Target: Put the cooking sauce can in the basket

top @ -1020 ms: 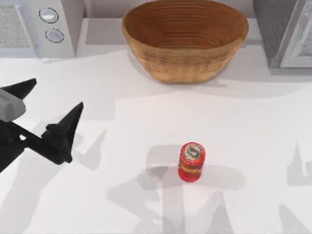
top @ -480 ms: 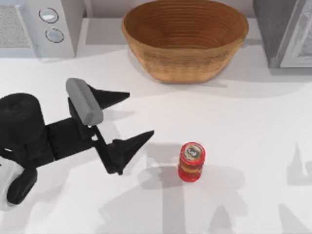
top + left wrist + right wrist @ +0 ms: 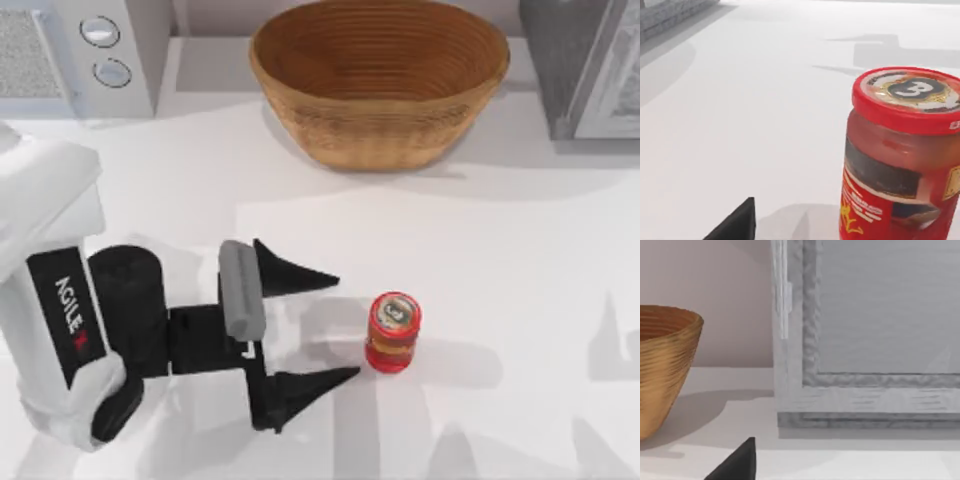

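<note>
The cooking sauce can [image 3: 393,332] stands upright near the middle of the white table, red with a yellowish label and a round printed lid; it looms close in the left wrist view [image 3: 902,155]. My left gripper [image 3: 342,325] is open just left of the can, one black finger [image 3: 295,275] on the far side and the other [image 3: 305,387] on the near side, tips short of the can. The basket [image 3: 380,80], a wide tan woven bowl, sits at the back centre, and its side shows in the right wrist view [image 3: 665,367]. A finger tip [image 3: 737,465] of my right gripper shows in the right wrist view.
A microwave-like grey appliance [image 3: 70,55] stands at the back left. A grey cabinet [image 3: 585,65] stands at the back right, close in front of the right wrist camera [image 3: 865,340]. Bare white table lies between the can and the basket.
My left arm has swept rightward and toward the front of the table, bringing its open gripper right up beside the can. The can and basket have not moved.
</note>
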